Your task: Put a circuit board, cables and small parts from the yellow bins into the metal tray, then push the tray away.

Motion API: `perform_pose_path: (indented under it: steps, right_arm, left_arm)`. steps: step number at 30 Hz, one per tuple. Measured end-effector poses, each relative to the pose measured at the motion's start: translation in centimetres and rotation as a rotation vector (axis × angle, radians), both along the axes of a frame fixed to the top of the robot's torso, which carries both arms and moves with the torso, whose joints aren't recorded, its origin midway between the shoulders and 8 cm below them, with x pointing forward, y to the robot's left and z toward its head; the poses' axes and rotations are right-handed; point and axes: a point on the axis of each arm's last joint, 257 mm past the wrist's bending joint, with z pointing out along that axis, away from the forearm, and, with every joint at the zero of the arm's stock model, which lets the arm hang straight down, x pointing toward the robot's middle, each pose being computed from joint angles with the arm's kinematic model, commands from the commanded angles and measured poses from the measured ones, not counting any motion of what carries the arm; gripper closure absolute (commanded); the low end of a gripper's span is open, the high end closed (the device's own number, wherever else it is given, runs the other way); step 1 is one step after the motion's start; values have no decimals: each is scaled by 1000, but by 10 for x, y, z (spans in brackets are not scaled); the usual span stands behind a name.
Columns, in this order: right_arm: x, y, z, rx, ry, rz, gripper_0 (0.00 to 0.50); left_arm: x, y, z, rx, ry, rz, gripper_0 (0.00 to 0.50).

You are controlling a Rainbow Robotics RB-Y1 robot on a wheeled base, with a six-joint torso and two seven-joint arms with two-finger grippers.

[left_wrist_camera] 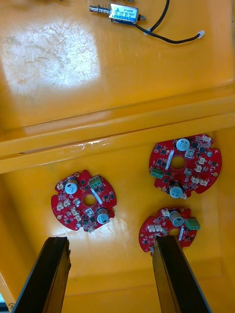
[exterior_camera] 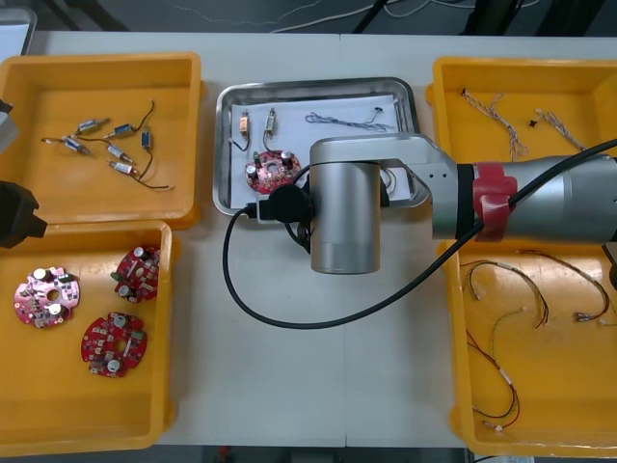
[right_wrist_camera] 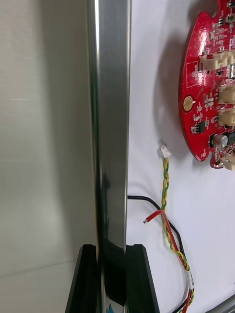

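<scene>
Metal tray (exterior_camera: pixel 224 145), between the yellow bins (exterior_camera: pixel 58 96), is loaded with a circuit board (exterior_camera: pixel 270 170), cables (exterior_camera: pixel 347 121) and small metal parts (exterior_camera: pixel 271 120). Its near rim (right_wrist_camera: pixel 110 122) is clamped by the right gripper (right_wrist_camera: pixel 110 249); a straight push away is judged next. The left gripper (left_wrist_camera: pixel 111 242) is parked, fingers apart, over a left bin.
</scene>
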Motion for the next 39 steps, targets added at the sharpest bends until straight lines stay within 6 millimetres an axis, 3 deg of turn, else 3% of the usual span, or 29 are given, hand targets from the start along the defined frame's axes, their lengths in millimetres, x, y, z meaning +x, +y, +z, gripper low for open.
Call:
perform_pose_path:
  steps: [21,39]
  right_arm:
    - [53,6,22,83,-77,26,500]
    - [99,-16,35,115,-135,2,500]
  left_arm:
    - [0,0,0,0,0,0,0]
    - [0,0,0,0,0,0,0]
